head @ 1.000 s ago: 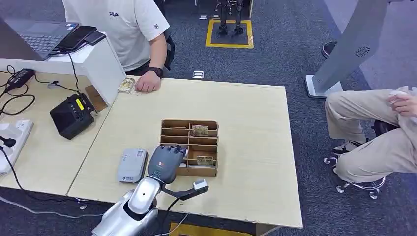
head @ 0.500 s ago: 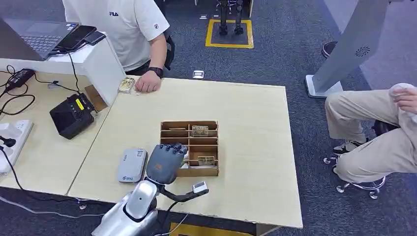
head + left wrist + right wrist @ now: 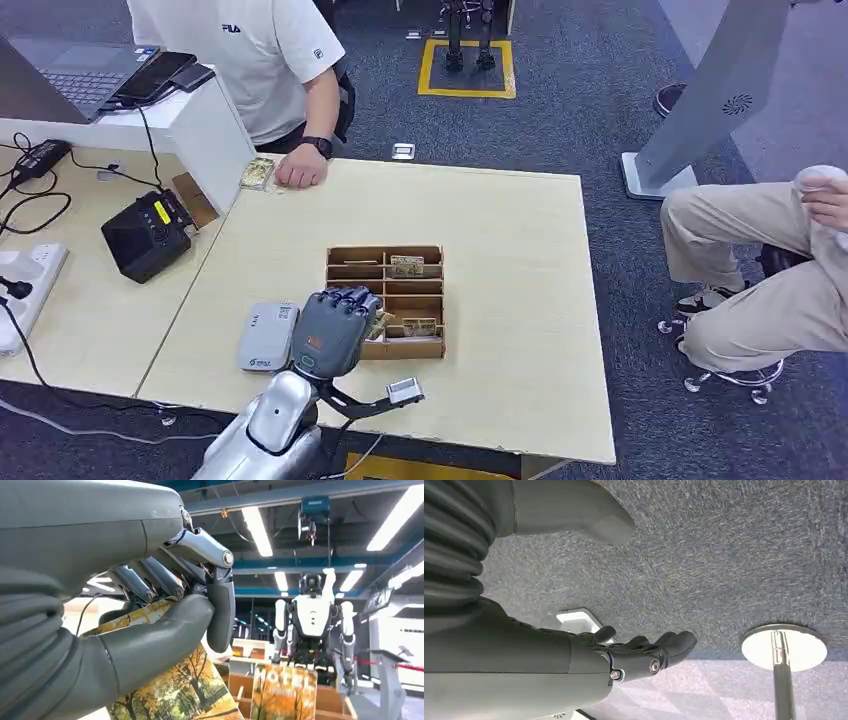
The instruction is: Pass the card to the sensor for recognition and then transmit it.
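Dark letters reading "FILA" are showing on the chest of the white short-sleeved T-shirt (image 3: 238, 40) worn by the person sitting at the upper left of the head view. In the left wrist view, large pale letters that seem to be spelling "HOTEL" are running across the top of the upright autumn-tree picture card (image 3: 284, 692) standing in the brown wooden divided box (image 3: 330, 700) at lower centre; the first letter is blurring.
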`<action>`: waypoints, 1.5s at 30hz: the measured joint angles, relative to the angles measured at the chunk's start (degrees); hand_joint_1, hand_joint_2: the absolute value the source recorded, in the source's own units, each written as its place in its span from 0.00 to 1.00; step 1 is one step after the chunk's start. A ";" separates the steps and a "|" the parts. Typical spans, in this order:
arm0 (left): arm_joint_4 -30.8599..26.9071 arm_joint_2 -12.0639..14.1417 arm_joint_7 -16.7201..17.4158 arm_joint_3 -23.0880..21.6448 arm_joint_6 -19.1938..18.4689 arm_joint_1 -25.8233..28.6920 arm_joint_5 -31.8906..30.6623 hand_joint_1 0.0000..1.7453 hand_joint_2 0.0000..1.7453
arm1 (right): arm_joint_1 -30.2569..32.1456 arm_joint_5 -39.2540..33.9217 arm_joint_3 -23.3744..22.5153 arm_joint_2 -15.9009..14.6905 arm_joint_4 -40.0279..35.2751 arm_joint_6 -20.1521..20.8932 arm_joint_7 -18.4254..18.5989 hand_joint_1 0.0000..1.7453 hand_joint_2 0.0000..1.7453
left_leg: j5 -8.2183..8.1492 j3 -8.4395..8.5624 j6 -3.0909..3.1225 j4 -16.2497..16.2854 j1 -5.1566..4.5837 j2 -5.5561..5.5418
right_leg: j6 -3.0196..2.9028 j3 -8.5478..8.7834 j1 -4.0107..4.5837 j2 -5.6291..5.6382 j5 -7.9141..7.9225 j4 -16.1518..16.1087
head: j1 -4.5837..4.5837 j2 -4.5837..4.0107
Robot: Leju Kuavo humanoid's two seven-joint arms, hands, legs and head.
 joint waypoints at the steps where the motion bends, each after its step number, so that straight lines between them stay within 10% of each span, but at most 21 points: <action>1: -0.41 -0.32 -0.76 0.59 0.00 0.29 0.24 1.00 1.00 | 0.00 -0.02 0.00 0.00 0.00 -0.02 -0.02 0.00 1.00 | 0.00 0.00 0.00 0.00 0.00 0.00 | 0.00 0.00 0.00 0.00 0.00 0.00 | 0.02 0.00; 14: -1.37 -6.42 -11.45 7.69 0.00 -0.02 25.14 1.00 1.00 | -0.01 0.04 0.00 0.00 -0.02 0.00 0.55 0.00 1.00 | 0.01 0.01 0.00 0.01 0.00 -0.03 | 0.00 0.00 0.00 -0.02 0.00 0.00 | 0.00 0.00; 21: -0.81 -8.13 -12.13 7.69 -1.20 -3.65 39.95 1.00 1.00 | -0.06 -1.05 0.00 0.00 -0.09 0.00 1.18 0.00 1.00 | 0.00 0.01 0.00 0.01 0.00 -0.02 | 0.00 0.00 0.00 -0.01 0.01 0.00 | 0.02 0.00; 45: 12.94 -8.09 -10.90 10.75 -8.72 -15.56 61.35 1.00 1.00 | -0.09 3.10 0.00 0.00 -0.39 0.00 1.86 0.00 1.00 | 0.03 0.01 -0.01 0.01 0.00 -0.02 | 0.01 0.00 0.00 -0.01 0.02 0.01 | 0.00 0.00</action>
